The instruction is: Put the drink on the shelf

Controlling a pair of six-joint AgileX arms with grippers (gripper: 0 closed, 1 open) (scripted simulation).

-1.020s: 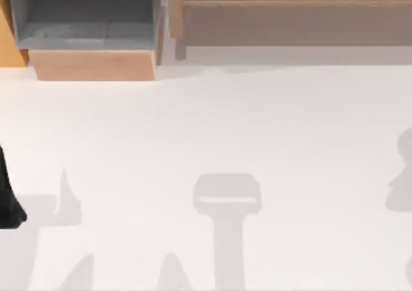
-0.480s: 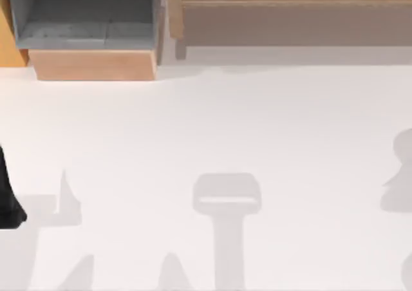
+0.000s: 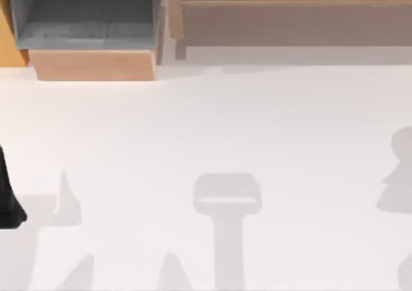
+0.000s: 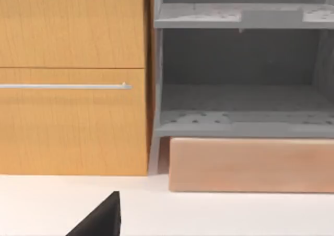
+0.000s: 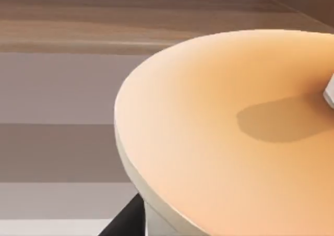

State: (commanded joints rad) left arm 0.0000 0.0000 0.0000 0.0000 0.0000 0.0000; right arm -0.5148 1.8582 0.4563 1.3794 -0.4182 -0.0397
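Top view: the white table (image 3: 212,130) takes up most of the scene. Along its far edge, at the right, stands the long shelf of medium-brown wood with a dull grey-brown panel (image 3: 290,20). At the far left is a grey boxy unit with a pale wood edge (image 3: 90,27).

Left wrist view: this unit faces the camera, with an orange wooden cabinet front carrying a thin metal handle (image 4: 73,84) just beside it. One black tip of the left gripper (image 4: 102,223) shows above the table, near the table's left edge and well apart from the furniture. Whether it is open or closed cannot be told.

Right wrist view: the drink, a round container with a peach-toned top and a whitish wall (image 5: 235,142), sits very close to the camera, with the shelf behind it. A black part of the right gripper (image 5: 122,220) lies just beside the container's wall. Contact cannot be confirmed, nor whether this gripper is open or closed.
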